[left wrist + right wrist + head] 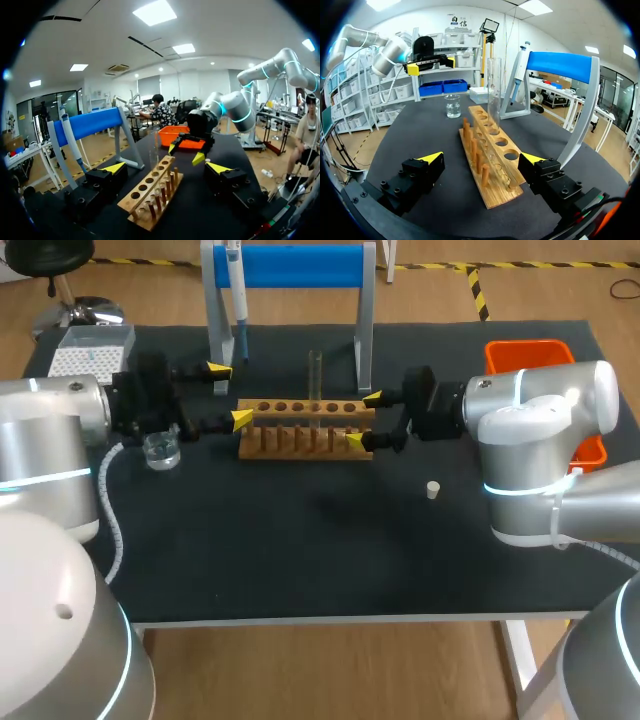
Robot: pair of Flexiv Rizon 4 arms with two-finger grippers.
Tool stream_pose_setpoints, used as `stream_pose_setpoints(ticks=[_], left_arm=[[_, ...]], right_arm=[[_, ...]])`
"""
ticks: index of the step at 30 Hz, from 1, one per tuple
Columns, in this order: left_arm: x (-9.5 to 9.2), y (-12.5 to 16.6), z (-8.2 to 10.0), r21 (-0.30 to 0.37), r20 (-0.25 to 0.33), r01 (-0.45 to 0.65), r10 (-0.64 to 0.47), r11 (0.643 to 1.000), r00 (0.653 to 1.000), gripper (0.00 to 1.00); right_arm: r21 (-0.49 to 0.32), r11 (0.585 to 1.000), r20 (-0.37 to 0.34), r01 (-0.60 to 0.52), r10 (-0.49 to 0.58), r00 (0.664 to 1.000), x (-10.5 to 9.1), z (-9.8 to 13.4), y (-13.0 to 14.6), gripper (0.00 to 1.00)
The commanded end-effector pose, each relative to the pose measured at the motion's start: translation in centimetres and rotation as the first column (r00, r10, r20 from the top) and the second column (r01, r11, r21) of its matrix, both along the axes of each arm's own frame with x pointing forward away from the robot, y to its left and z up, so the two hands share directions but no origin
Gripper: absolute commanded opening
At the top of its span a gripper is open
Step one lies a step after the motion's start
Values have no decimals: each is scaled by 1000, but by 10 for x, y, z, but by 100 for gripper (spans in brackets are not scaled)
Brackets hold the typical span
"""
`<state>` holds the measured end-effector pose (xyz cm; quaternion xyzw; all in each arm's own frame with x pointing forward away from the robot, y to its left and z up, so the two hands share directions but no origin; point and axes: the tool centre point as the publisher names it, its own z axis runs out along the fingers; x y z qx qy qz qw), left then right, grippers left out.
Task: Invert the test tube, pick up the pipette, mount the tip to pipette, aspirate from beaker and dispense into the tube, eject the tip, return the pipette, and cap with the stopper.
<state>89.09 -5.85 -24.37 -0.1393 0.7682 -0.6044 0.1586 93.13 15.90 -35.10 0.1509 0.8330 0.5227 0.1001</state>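
Standing upright in the wooden rack (pixel 305 432), the test tube (pixel 314 375) is flanked by left hand (pixel 229 393) and right hand (pixel 364 419), both released. The pipette (pixel 237 300) is hung on the stand (pixel 300 265), the stopper (pixel 432 490) laid on the table (pixel 300 560).

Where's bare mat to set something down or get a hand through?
Free: the front of the mat, from the rack to the near edge, with only the stopper at its right. Crowded: the rack row, left gripper and right gripper open at its ends, beaker beside the left one, pipette stand close behind.
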Motion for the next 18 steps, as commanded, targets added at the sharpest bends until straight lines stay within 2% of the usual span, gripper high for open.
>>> stream_pose_setpoints(ticks=[1,4,8,11,14,18], left_arm=[[-1,-2,0,1,4,-14,14,1000,1000,100],[1,5,-2,-3,-1,-40,40,999,999,100],[5,55,-8,9,16,-192,192,981,981,100],[4,101,-10,33,20,-314,314,949,949,100],[2,145,-13,72,13,-426,426,902,904,100],[1,189,-13,113,23,-539,540,835,841,100]], right_arm=[[-1,1000,-1,-1,1,1000,0,0,-1,100],[-1,1000,-1,-1,1,1000,0,0,-1,100],[-1,1000,-1,-1,1,1000,0,0,-1,100],[-1,1000,-1,-1,1,1000,0,0,-1,100],[-1,1000,-1,-1,1,1000,0,0,-1,100],[-1,1000,-1,-1,1,1000,0,0,-1,100]])
